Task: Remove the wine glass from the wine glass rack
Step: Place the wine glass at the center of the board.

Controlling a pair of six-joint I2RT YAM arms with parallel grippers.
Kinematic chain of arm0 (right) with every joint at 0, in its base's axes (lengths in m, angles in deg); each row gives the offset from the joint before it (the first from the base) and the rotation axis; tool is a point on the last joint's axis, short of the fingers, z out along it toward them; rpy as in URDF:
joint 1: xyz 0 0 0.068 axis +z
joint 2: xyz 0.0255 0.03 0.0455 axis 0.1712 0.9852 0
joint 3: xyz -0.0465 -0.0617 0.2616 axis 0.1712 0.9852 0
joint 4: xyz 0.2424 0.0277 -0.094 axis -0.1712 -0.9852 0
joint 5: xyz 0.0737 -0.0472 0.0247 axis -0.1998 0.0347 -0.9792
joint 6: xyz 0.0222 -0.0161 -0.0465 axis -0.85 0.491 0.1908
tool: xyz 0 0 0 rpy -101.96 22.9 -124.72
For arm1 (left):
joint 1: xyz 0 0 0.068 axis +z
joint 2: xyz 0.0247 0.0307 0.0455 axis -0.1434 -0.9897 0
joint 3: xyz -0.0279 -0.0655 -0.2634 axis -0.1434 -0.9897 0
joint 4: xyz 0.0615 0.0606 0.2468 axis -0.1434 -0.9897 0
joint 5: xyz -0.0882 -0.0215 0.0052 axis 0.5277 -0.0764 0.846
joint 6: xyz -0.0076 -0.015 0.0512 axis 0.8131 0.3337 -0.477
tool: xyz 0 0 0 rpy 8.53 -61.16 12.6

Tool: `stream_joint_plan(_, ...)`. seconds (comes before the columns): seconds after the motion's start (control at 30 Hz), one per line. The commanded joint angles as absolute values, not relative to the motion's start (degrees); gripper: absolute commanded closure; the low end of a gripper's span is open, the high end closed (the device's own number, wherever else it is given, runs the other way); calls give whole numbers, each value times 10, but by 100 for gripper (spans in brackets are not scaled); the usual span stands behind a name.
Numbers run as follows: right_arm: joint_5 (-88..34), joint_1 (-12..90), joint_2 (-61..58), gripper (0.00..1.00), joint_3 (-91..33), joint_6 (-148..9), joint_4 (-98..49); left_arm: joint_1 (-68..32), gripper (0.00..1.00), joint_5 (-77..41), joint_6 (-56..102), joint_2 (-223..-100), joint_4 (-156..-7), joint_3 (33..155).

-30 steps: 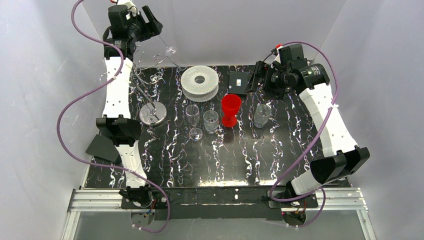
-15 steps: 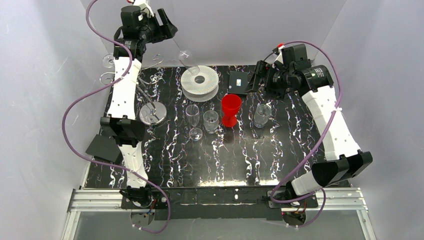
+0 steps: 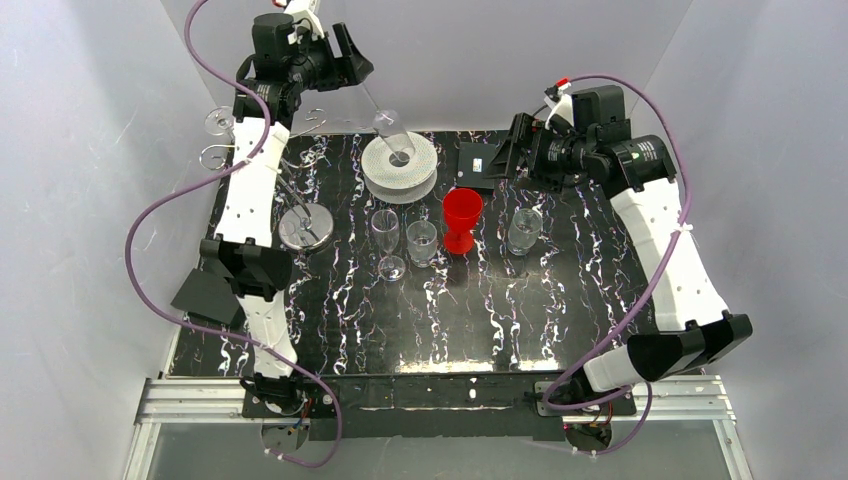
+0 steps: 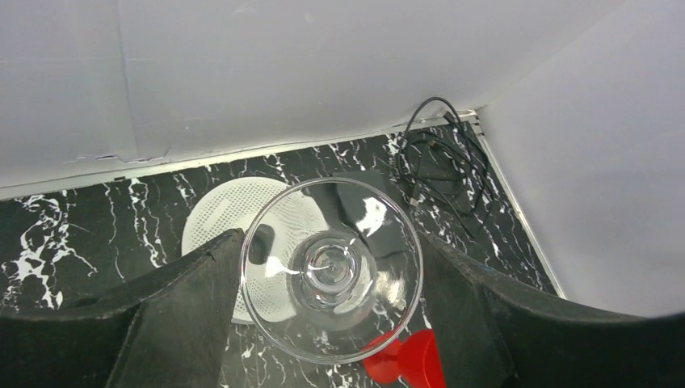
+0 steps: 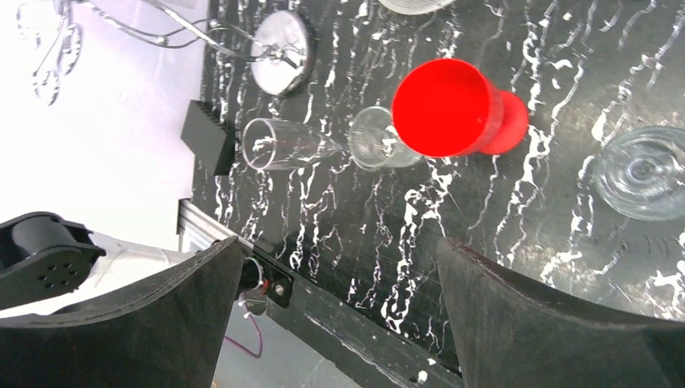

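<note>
Clamping a clear stemmed wine glass (image 4: 329, 271) between the two black fingers (image 4: 182, 311) of the left gripper (image 4: 331, 250), pressed against opposite sides of its round outline: neither released nor fully closed. Seen end-on from the left wrist, so with the long axis running straight out from the fingers. From above, slanting down and to the right from the raised left gripper toward the white ribbed spool (image 3: 400, 165), far end over it; touching or not, cannot tell. Foot or bowl in the pinch: hard to tell.

Hangs well apart from the thin silver wire rack (image 3: 212, 156) and its round chrome disc base (image 3: 307, 228), off to their right and free of every curved arm. Judged lifted off, with only a setting-down left. Calls for tipping that long axis upright over the white ribbed spool, away from the red plastic goblet (image 3: 462, 220) and the clear glasses (image 3: 405, 243) standing in a row.

Nearer arm by far the left. Right gripper (image 5: 338, 259) spread wide and empty, hovering over the table's right half, apart from the wine glass.
</note>
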State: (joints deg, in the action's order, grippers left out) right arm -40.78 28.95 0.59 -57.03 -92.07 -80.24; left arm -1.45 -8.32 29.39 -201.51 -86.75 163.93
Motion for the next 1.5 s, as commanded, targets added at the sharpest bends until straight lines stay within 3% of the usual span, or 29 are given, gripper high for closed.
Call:
stream_joint_plan(0.0, -466, 287, -37, 3, -536, -929, -704, -24, 63, -48, 290, -1937, -829, 1627)
stream_joint_plan(0.37, -561, 296, -77, 3, -456, -960, -447, -46, 64, -21, 309, -1914, -857, 1626)
stream_joint_plan(1.03, -585, 308, 60, 12, -611, -914, -381, -102, 66, 2, 345, -1844, -862, 1569)
stream_joint_plan(1.47, -632, 329, 78, 16, -599, -905, -365, -137, 67, 24, 364, -1829, -869, 1565)
